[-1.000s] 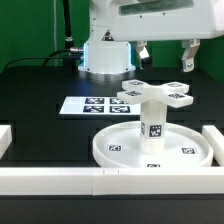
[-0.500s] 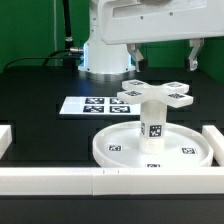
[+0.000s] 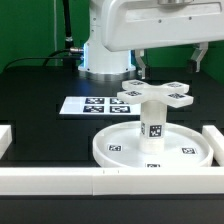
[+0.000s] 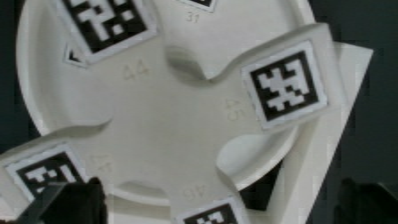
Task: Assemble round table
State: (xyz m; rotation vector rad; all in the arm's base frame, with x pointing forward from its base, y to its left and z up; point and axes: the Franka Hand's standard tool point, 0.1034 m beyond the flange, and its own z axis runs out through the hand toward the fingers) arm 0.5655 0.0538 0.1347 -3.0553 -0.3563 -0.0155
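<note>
My gripper (image 3: 170, 62) hangs wide, holding nothing, above the cross-shaped piece (image 3: 154, 95); this sits on the leg (image 3: 152, 122) upon the disc (image 3: 118, 152); I should descend centred, I think.

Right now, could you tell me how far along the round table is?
Mostly built, it seems: the leg stands upright on the disc, with the cross on top of it. Nothing is in hand; the gripper is open above the cross. Whether the joints are fully tightened cannot be seen.
</note>
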